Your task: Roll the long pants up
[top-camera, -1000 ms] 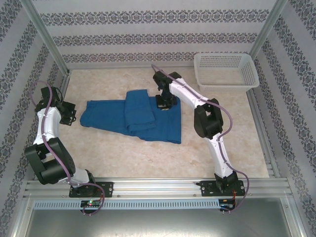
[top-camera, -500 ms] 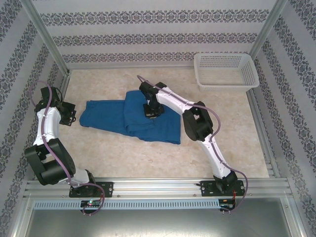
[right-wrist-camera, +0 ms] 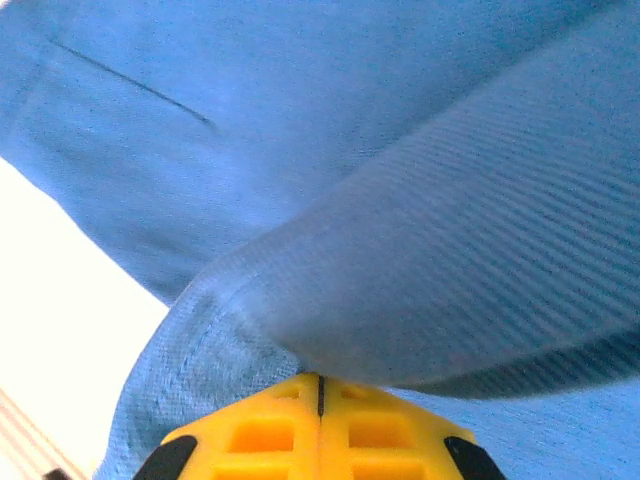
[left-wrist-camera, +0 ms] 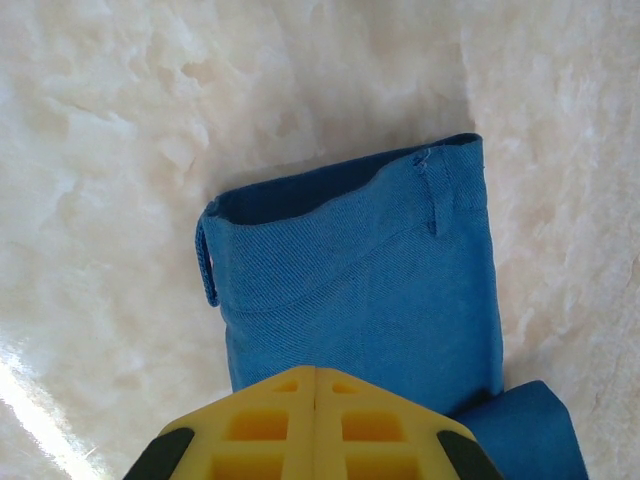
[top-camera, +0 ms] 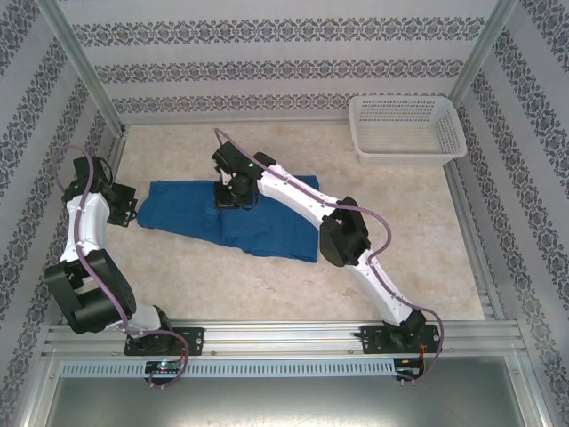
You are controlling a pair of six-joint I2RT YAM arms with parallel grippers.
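The long pants (top-camera: pixel 280 229) lie flat in royal blue across the middle-left of the table, with a doubled-over part near their centre. My right gripper (top-camera: pixel 228 197) holds cloth up above that part, reaching far left. In the right wrist view it (right-wrist-camera: pixel 320 380) is shut, its tips pressed against a thick rounded fold of the pants (right-wrist-camera: pixel 450 260), with cloth between the jaws. My left gripper (top-camera: pixel 131 206) hovers at the left end of the pants. In the left wrist view it (left-wrist-camera: pixel 315 372) is shut and empty above the waistband end of the pants (left-wrist-camera: pixel 370 290), which has a belt loop.
A white mesh basket (top-camera: pixel 407 132) stands at the back right corner. Patterned walls and metal rails enclose the table. Bare marble-look tabletop (top-camera: pixel 409 240) lies right of the pants and along the front (top-camera: pixel 222 294).
My right arm has swept left across the pants, from their right part to the middle-left, and the doubled-over cloth has shifted left with it. The left arm has not moved.
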